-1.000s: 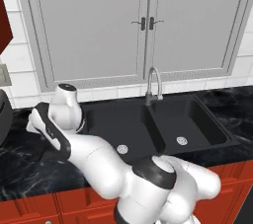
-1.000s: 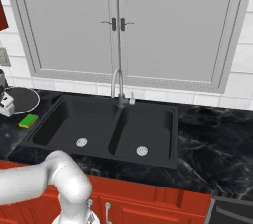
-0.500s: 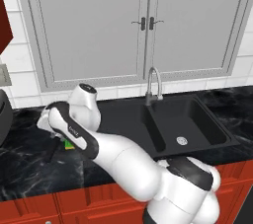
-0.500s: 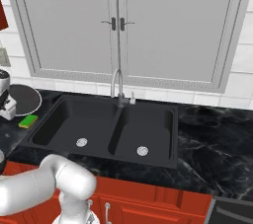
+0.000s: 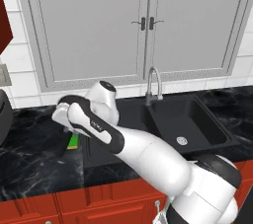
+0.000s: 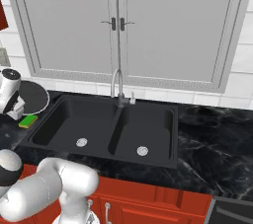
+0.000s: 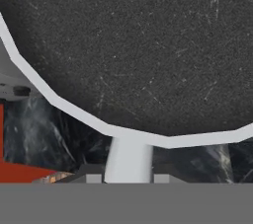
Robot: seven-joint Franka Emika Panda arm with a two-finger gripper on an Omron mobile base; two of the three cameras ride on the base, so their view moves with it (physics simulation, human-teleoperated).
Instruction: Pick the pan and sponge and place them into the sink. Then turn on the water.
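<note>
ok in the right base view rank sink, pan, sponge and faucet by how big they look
1. sink
2. pan, partly hidden behind the arm, so unsure against the faucet
3. faucet
4. sponge

So the sink point(image 6: 106, 129) sits in the counter point(image 6: 207, 144), two basins side by side, with the faucet point(image 6: 117, 86) behind the divider between them and the cabinet doors point(image 6: 118, 25) on the wall above. The pan point(image 6: 33, 97) is in the gripper, above the counter just left of the sink, back near the wall. The sponge point(image 6: 28, 121) lies in front of the pan, right by the left basin's edge, and in the left base view it point(image 5: 73, 141) peeks out from behind the arm
</note>
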